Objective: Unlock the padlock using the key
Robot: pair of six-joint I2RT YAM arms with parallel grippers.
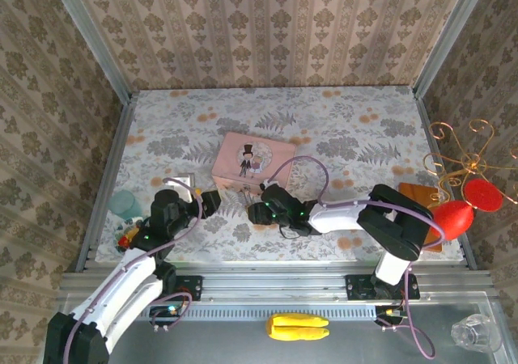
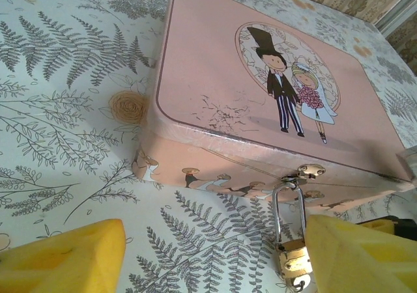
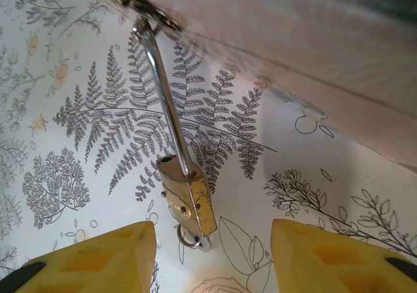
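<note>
Hanging by its thin shackle (image 3: 163,91) from the clasp (image 2: 311,171) on the pink tin's (image 2: 260,97) front wall, the padlock (image 3: 189,198) rests its brass body on the worktop (image 2: 65,111) just before the tin. The left tool (image 2: 215,241) is spread well above the worktop, off to the left of the padlock, pinching nothing. The right tool (image 3: 214,237) is spread too, the padlock's lower end near its gap, ungripped. A small silvery ring (image 3: 193,239) sits at that end; whether it belongs to the key I cannot tell.

On your fern-patterned bench (image 1: 364,129) sits a pink tin (image 1: 252,160) with a cartoon couple; a teal cup (image 1: 125,204) stands at the left edge, red ornaments (image 1: 484,194) on a wire stand at the right.
</note>
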